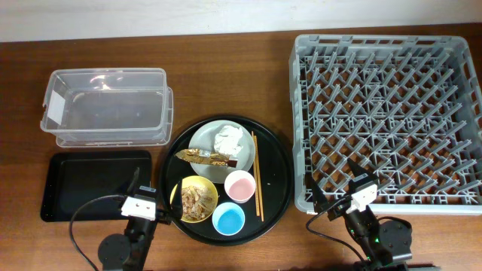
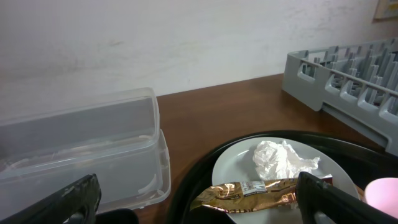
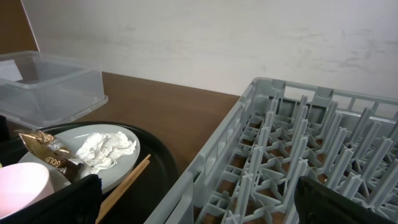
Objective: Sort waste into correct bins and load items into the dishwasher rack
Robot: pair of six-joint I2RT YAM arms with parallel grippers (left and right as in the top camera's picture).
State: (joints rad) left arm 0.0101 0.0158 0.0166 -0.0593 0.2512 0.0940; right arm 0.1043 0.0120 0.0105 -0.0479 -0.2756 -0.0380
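At table [image 1: 226, 68] centre, round black tray [image 1: 280, 162] holds everything: grey-green plate [image 1: 205, 139] at far side w/ crumpled tissue [image 1: 228, 141] on it and brown-gold wrapper [image 1: 205, 157] lying across its near edge. Yellow bowl [image 1: 175, 197], near left, has beige scraps [image 1: 196, 200] inside. Pink cup [image 1: 239, 185] sits just right of the bowl, blue cup [image 1: 228, 219] nearest. Chopsticks [image 1: 256, 177] lie along the tray's right side, running near-far. Clear tub [image 1: 105, 105] far left; black rect. tray [image 1: 94, 184] near left. Grey rack [image 1: 388, 113] on the right. Left gripper [image 1: 154, 192] is spread wide, holding nothing, between rect. tray and round tray. Right gripper [image 1: 334, 186] likewise spread, unloaded, at the rack's near-left corner.
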